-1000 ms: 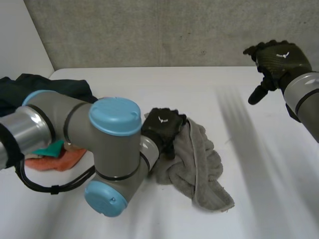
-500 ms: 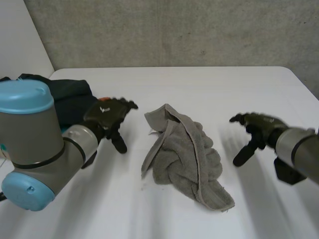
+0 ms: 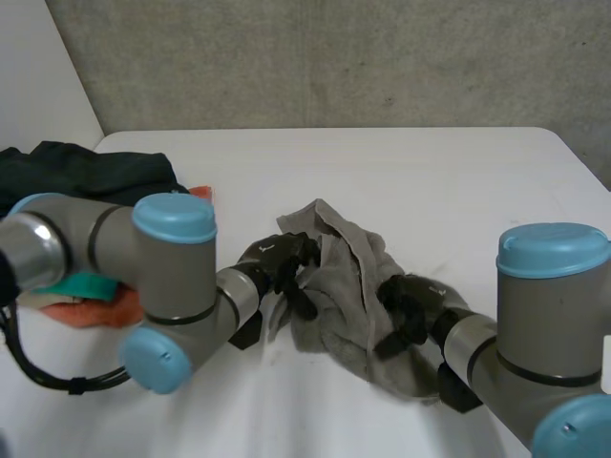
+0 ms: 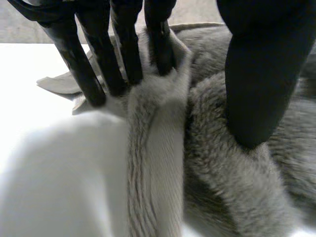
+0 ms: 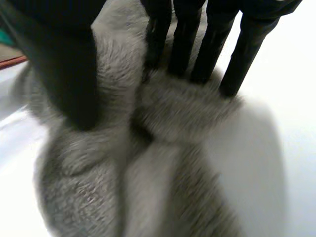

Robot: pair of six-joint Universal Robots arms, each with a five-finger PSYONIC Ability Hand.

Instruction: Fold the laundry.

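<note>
Towel: the grey towel is lying crumpled in the middle of the table, bunched into thick ridges with a hemmed strip running over the top. No fold is showing yet.
Left hand: the left hand is working at the towel's left edge. Its fingers are pressing down behind a raised hem fold while the thumb is bearing on the pile opposite, so the fold is being pinched between them.
Right hand: the right hand is sitting at the towel's right side. Its fingers are digging in behind a rolled ridge and its thumb is closing from the other side, gripping that ridge.
Reason for hold: judged, the two hands are taking opposite sides so the towel can be lifted and spread flat before folding.
Stage: judged early, with spreading and folding both outstanding.
Risk: each grip is taking a bunched ridge rather than a corner, so several layers may be rising together.
Surroundings: a dark garment and an orange cloth are waiting at the table's left side, apart from the towel.
</note>
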